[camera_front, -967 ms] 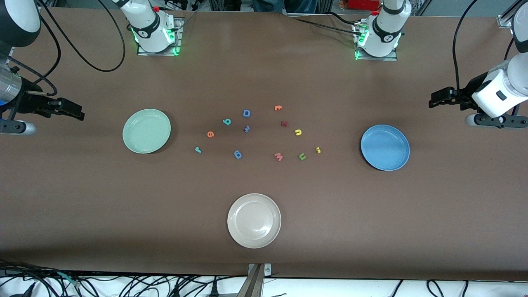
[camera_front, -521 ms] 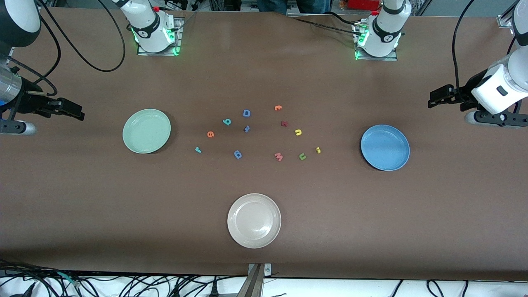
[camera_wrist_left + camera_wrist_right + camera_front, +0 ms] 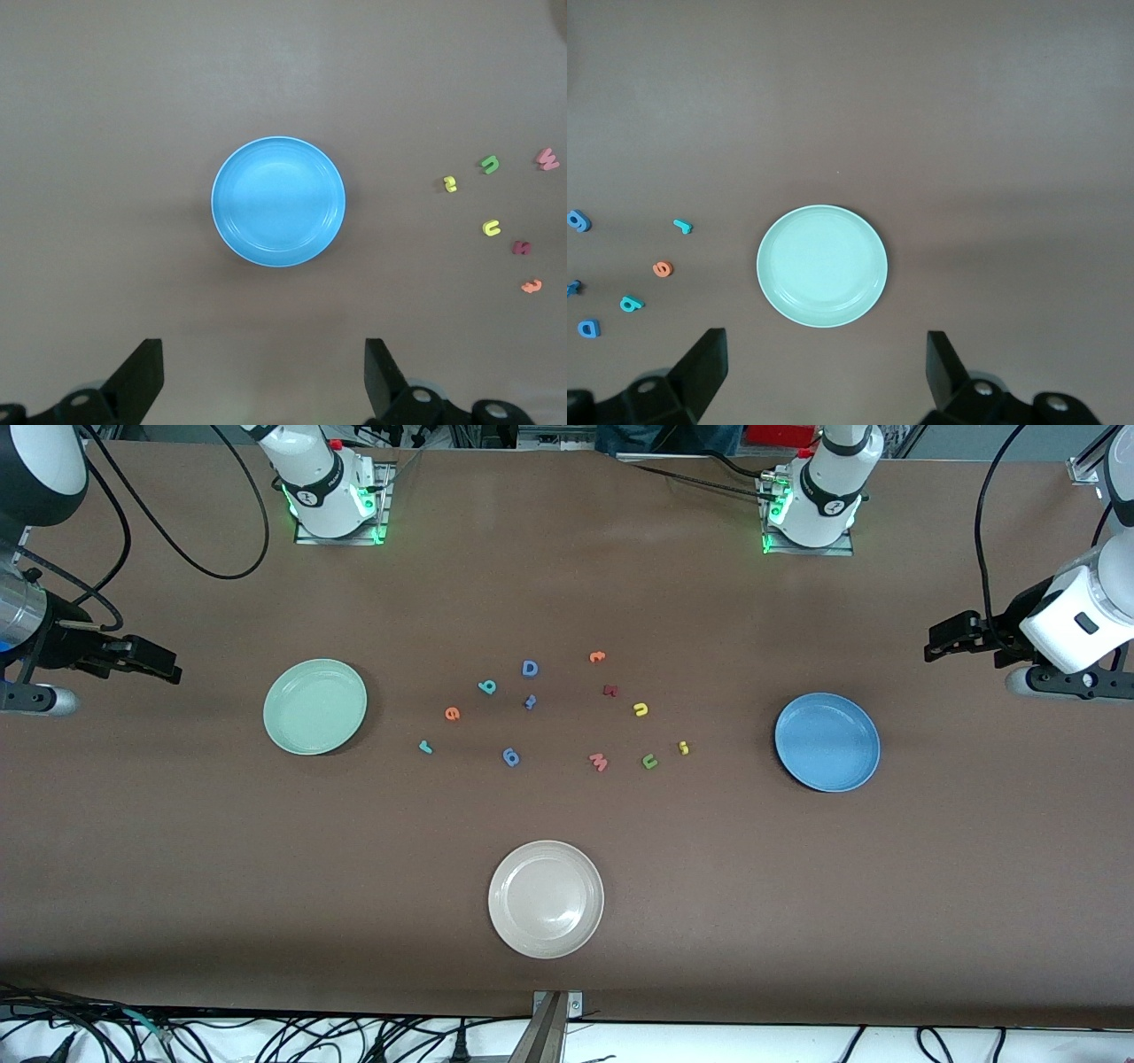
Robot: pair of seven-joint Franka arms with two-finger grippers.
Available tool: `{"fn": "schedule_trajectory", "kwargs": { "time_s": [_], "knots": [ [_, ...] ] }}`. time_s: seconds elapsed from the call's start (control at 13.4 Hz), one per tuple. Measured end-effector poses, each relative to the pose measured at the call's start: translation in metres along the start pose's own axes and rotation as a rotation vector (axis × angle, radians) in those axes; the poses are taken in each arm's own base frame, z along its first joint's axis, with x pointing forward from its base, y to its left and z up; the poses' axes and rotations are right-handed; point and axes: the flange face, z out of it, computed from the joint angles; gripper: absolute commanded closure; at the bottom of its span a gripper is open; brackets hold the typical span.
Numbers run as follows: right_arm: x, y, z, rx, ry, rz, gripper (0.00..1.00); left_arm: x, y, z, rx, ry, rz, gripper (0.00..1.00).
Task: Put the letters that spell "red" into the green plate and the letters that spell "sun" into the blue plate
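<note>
Three plates (image 3: 545, 948), twelve loose foam letters (image 3: 529, 668), none plated

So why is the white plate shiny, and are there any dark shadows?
Front view: the white plate shows soft pale glare from overhead light, and the green plate and blue plate each cast a faint dark shadow on the table. Left wrist view: the blue plate has a dim shadow around it. Right wrist view: the light is even, and the letters look sharp.
</note>
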Motion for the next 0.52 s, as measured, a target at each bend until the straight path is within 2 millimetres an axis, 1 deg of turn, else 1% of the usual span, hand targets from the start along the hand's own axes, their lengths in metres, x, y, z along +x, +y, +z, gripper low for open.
{"fn": "schedule_trajectory", "kwargs": {
  "time_s": [0.52],
  "knots": [
    [0.0,0.0,0.0001,0.0,0.0,0.0,0.0,0.006,-0.0001,0.0085,0.0,-0.01,0.0,0.0]
  ]
}}
